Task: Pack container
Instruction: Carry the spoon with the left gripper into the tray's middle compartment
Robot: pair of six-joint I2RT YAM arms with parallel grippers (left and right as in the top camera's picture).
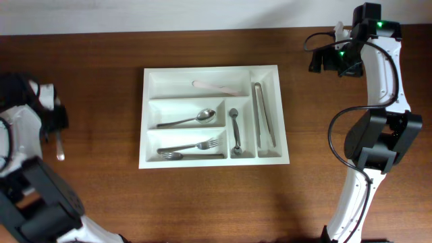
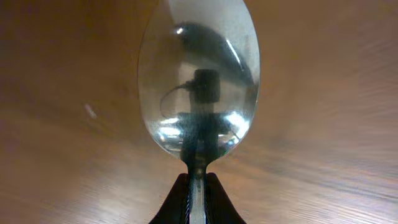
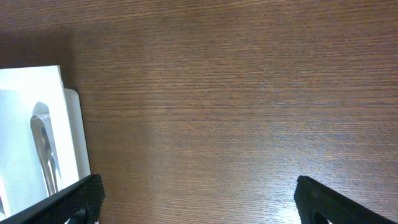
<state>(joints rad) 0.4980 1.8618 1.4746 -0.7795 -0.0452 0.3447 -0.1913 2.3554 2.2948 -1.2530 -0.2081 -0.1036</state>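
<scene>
spoon (image 2: 198, 81), close up, is clamped in the left gripper (image 2: 198, 193) near the left edge of the table (image 1: 101, 202); right gripper (image 3: 199, 196) gapes empty. mid-table container (image 1: 202, 69) already holds perhaps six utensils (image 1: 196, 119); this spoon is yet to go in.

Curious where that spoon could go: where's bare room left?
Bare wood: between container and right arm, between container and left pincer, and along its near side. Roomiest: the top compartment; the forks' compartment is crowded.
</scene>
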